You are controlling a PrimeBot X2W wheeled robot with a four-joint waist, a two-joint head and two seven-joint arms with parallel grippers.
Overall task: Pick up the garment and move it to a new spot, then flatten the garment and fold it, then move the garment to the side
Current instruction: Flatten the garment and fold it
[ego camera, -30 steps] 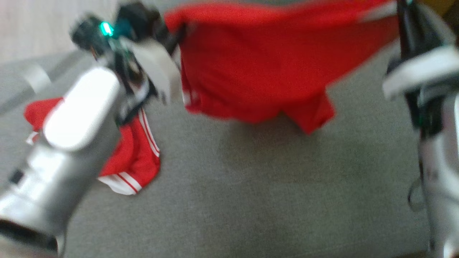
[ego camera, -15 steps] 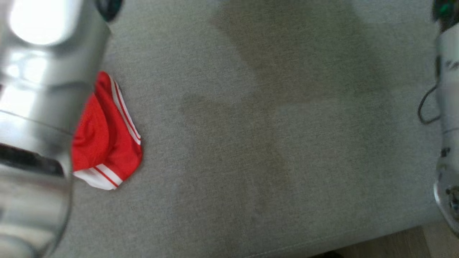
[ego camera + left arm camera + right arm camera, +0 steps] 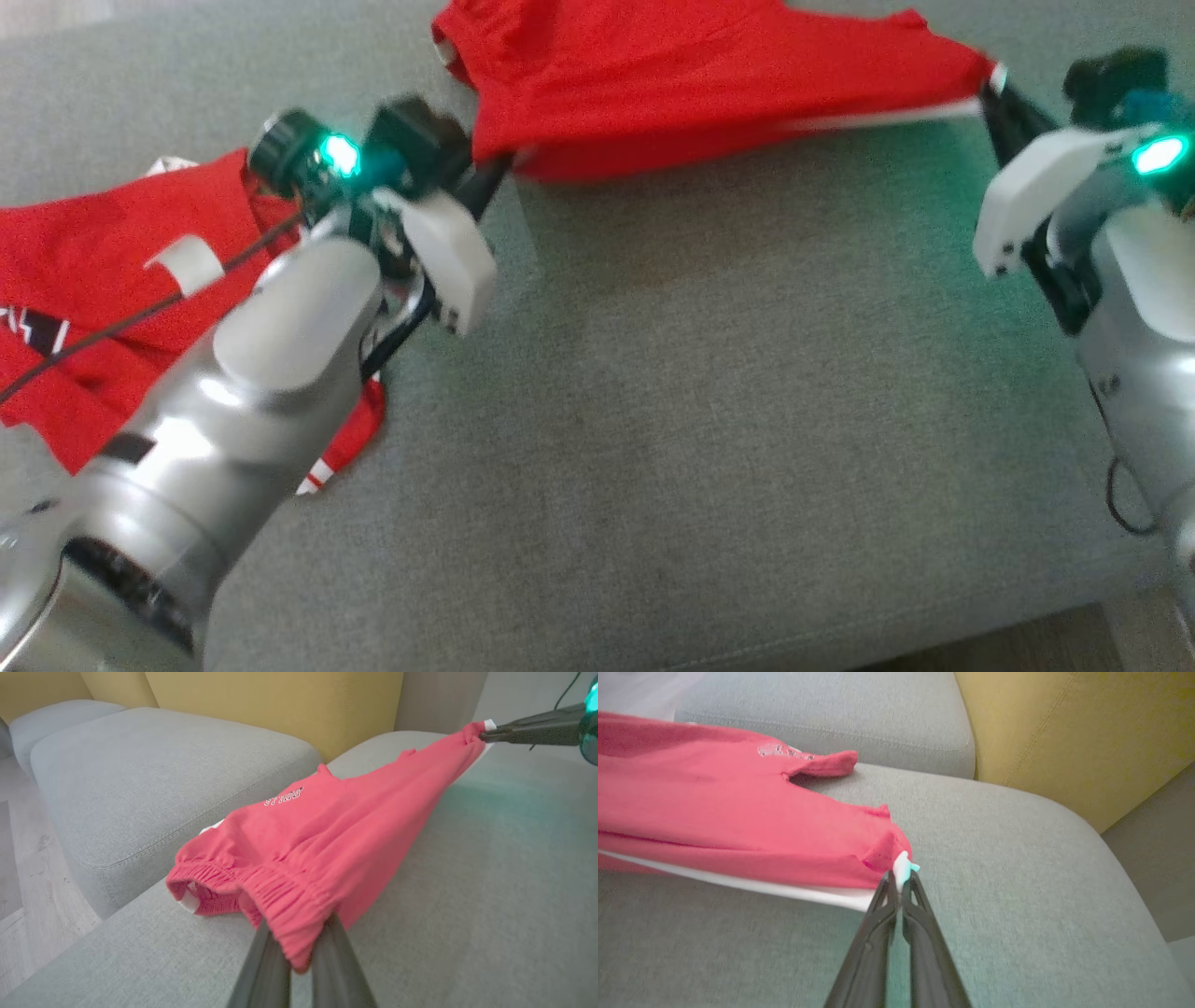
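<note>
Far left of the grey cushion (image 3: pixel 747 392), a second red garment (image 3: pixel 84 271) with white stripes lies crumpled, and the left arm's silver forearm crosses over part of it. Moving in toward the cushion's middle, here's the left gripper (image 3: pixel 299 933) — fingers squeezed narrow on the elastic waistband of the red shorts (image 3: pixel 672 84), a fold of the band pinched between them. From that grip the shorts stretch across the far half of the cushion, pulled into a long taut shape. The near edge with its white stripe is lifted off the cushion, while the far leg seems to lie on it. Small pale lettering shows on the cloth, too blurred to read. Over on the cushion's right side, the right gripper (image 3: pixel 899 877) is clamped tight — its fingers are nearly together on the white-trimmed corner of the shorts. A green light glows on each wrist. Behind the cushion stands a yellow backrest (image 3: pixel 261 704).
</note>
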